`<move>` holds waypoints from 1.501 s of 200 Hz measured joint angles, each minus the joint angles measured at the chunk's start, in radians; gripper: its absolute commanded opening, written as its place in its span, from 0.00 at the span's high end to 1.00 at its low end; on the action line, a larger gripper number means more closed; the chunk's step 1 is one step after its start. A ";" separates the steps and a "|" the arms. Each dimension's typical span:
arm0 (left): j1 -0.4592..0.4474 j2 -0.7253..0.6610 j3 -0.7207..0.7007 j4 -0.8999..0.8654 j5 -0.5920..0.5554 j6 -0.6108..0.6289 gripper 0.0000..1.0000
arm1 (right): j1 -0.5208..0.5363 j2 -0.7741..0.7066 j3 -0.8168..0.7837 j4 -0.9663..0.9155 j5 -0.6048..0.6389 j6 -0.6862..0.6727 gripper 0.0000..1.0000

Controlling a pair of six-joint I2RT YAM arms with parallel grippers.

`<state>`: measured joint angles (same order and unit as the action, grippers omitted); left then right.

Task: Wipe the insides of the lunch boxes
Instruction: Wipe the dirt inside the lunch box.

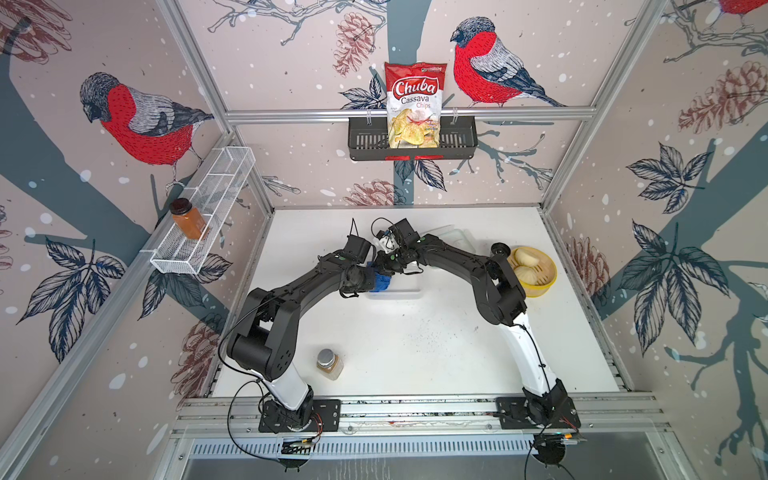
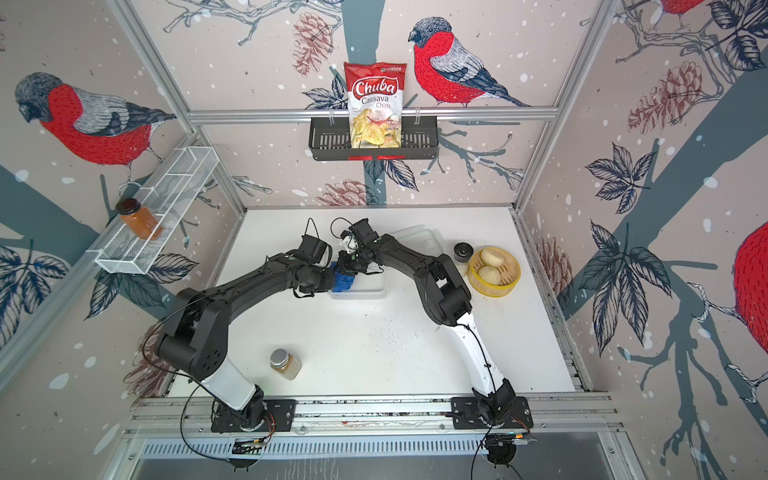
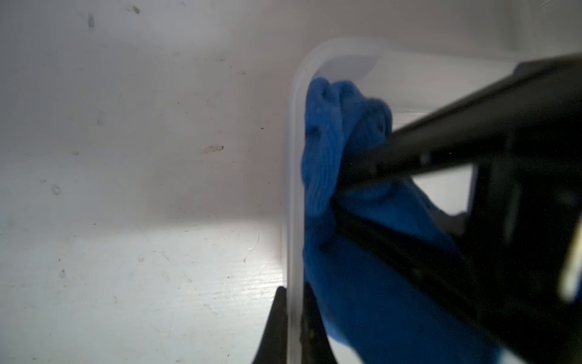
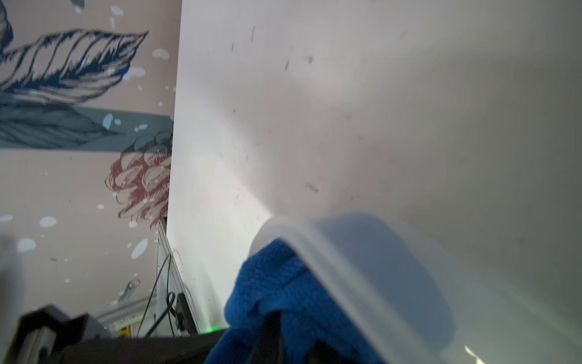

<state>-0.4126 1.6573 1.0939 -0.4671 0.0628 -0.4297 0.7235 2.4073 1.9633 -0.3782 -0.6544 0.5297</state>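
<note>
The lunch box (image 1: 399,292) (image 2: 362,292), a translucent whitish tub, stands open at the middle of the white table. My left gripper (image 3: 294,293) (image 1: 371,286) is shut on its left wall (image 3: 295,189), one finger inside and one outside. My right gripper (image 4: 293,334) (image 1: 384,269) reaches down into the tub, shut on a bunched blue cloth (image 3: 330,141) (image 4: 277,277) (image 1: 381,283) (image 2: 344,282). The cloth is pressed into the tub's corner beside the rim (image 4: 330,271). The clear lid (image 1: 457,238) (image 2: 419,237) lies flat behind the right arm, partly hidden by it.
A yellow steamer basket (image 1: 540,286) with buns sits at the right, a small black round object (image 1: 500,249) beside it. A spice jar (image 1: 329,364) stands near the table's front left. A wire shelf holds a jar (image 1: 189,218); a chips bag (image 1: 413,106) hangs in the back-wall basket.
</note>
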 measured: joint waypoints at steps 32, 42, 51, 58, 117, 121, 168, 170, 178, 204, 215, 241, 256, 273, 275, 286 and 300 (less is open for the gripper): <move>0.000 0.001 0.003 0.023 -0.014 -0.002 1.00 | 0.020 0.015 0.052 -0.040 0.041 -0.013 1.00; 0.000 0.005 0.006 -0.005 -0.023 -0.004 1.00 | 0.040 0.014 0.051 -0.063 0.055 -0.034 1.00; 0.000 0.011 0.009 -0.024 -0.032 -0.008 1.00 | 0.063 0.011 0.039 -0.090 0.066 -0.046 1.00; 0.000 0.017 0.012 -0.042 -0.039 -0.008 1.00 | 0.079 0.003 0.021 -0.110 0.069 -0.059 1.00; -0.003 0.036 0.031 -0.098 0.013 0.015 1.00 | 0.094 -0.186 -0.271 -0.104 0.143 -0.105 1.00; -0.003 0.036 0.031 -0.098 0.013 0.015 1.00 | 0.090 -0.201 -0.287 -0.101 0.148 -0.112 1.00; -0.002 0.022 0.027 -0.063 -0.014 0.014 1.00 | 0.021 -0.286 -0.342 -0.166 0.210 -0.125 1.00; -0.002 0.022 0.027 -0.062 -0.014 0.014 1.00 | 0.023 -0.282 -0.333 -0.171 0.209 -0.129 1.00; -0.002 0.021 0.027 -0.060 -0.018 0.014 1.00 | 0.034 -0.265 -0.294 -0.186 0.208 -0.133 1.00; -0.002 0.018 0.027 -0.054 -0.032 0.013 1.00 | 0.104 -0.150 -0.108 -0.212 0.198 -0.134 1.00; 0.006 0.018 0.026 -0.089 -0.062 0.006 1.00 | 0.128 -0.104 -0.034 -0.249 0.199 -0.137 1.00; 0.011 0.018 0.026 -0.136 -0.117 -0.008 1.00 | 0.146 -0.057 0.041 -0.316 0.193 -0.137 1.00; 0.011 0.018 0.026 -0.147 -0.115 -0.001 1.00 | 0.147 -0.071 0.011 -0.310 0.185 -0.132 1.00; 0.005 0.018 0.026 -0.146 -0.088 0.011 1.00 | 0.142 -0.126 -0.086 -0.269 0.185 -0.136 1.00; 0.004 0.018 0.026 -0.143 -0.082 0.012 1.00 | 0.140 -0.135 -0.103 -0.265 0.185 -0.138 1.00; -0.003 0.019 0.026 -0.140 -0.060 0.018 1.00 | 0.125 -0.191 -0.195 -0.235 0.185 -0.142 1.00; -0.002 0.018 0.026 -0.135 -0.049 0.019 1.00 | 0.092 -0.251 -0.287 -0.229 0.183 -0.161 1.00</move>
<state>-0.4149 1.6756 1.1202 -0.6018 0.0139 -0.4110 0.8150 2.1559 1.6760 -0.6075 -0.4713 0.3683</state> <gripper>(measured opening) 0.071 0.108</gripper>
